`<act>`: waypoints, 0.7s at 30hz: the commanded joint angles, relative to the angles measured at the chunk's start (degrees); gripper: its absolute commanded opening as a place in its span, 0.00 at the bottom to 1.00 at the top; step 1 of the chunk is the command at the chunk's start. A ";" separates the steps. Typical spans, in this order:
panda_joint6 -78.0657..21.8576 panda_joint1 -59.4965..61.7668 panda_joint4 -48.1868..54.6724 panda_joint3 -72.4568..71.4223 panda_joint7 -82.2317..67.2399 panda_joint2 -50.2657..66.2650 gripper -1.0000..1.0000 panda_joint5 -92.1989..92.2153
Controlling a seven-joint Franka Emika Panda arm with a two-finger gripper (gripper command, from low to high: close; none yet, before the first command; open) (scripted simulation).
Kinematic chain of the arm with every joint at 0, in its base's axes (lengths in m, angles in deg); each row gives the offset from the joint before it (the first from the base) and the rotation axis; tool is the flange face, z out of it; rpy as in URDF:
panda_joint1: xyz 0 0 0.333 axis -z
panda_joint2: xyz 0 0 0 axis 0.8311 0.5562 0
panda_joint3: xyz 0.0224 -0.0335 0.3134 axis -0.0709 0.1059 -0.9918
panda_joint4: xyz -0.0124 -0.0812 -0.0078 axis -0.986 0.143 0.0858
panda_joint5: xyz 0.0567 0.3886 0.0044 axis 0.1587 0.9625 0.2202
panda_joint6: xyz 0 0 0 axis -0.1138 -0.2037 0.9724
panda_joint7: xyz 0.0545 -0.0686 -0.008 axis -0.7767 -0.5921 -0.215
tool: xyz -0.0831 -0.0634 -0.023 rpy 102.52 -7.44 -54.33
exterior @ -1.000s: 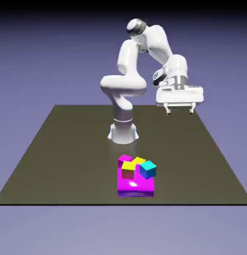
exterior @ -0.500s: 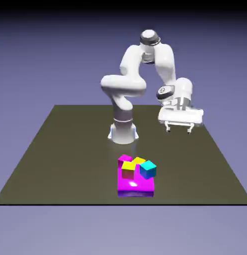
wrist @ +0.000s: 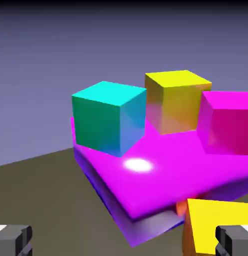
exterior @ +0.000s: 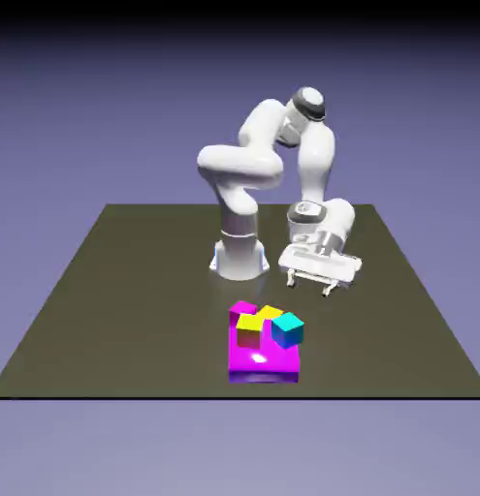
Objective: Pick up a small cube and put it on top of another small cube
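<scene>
Exterior view: one gripper [exterior: 311, 286], fingers spread, nothing between them, above the table [exterior: 127, 300]. One magenta slab [exterior: 264, 360]; on it, one cyan cube [exterior: 287, 330], exterior view's right; one yellow cube [exterior: 249, 331], exterior view's left; one magenta cube [exterior: 243, 311], behind the latter.

Hand view: fingertips [wrist: 14, 241] wide apart; second yellow cube [wrist: 218, 225], lower right, partly behind one fingertip.

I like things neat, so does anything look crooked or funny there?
Yes: the magenta slab looks tilted in the hand view, with one yellow cube low by its edge. That's odd because a slab lying flat would be level.
</scene>
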 commanded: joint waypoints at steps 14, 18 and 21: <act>12.92 18.50 4.49 -16.11 8.36 -10.85 0.50 2.76; 9.53 14.35 3.18 -14.57 8.25 -8.85 0.00 2.69; 4.44 8.12 1.22 -12.26 8.09 -5.86 0.00 2.58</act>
